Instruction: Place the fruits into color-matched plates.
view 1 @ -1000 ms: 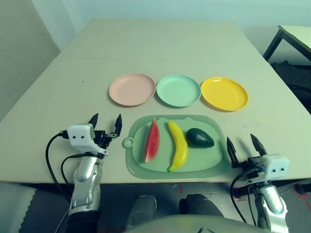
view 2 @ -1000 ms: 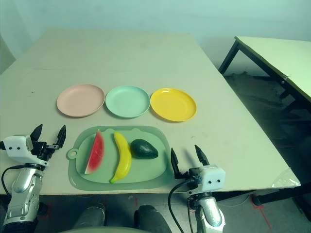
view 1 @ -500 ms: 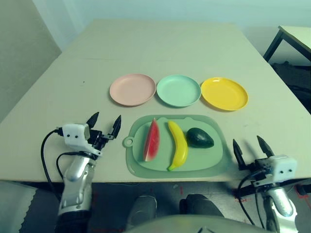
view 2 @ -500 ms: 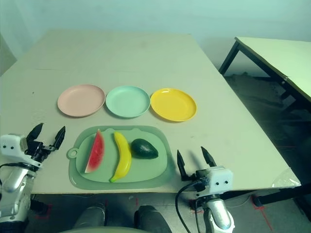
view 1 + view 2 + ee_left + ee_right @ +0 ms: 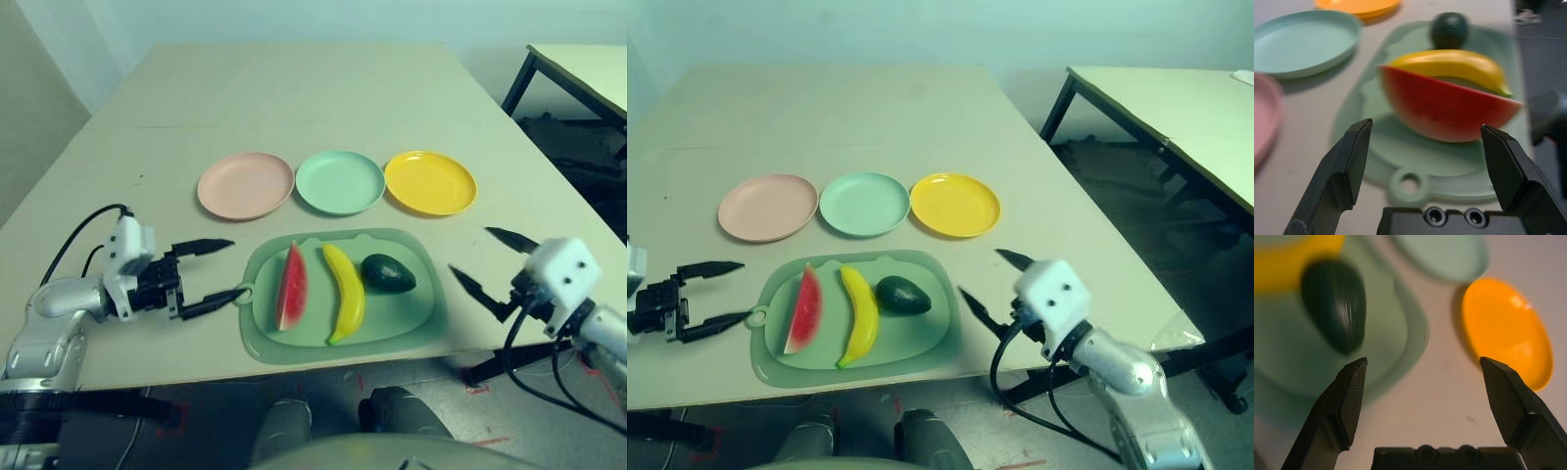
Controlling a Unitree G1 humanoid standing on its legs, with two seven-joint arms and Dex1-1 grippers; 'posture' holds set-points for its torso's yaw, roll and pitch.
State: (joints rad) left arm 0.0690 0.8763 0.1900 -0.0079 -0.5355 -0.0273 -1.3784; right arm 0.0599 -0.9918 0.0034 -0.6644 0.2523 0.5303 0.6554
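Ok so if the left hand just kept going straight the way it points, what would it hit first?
Probably the watermelon, centred between the open fingers of the left hand, though its height above the mat is unclear.

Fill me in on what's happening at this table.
Nothing is being held. The robot's open left gripper points toward the watermelon wedge, and its open right gripper is on the avocado's side. Both fruits and the banana lie on the green mat; the pink, mint and yellow plates are empty.
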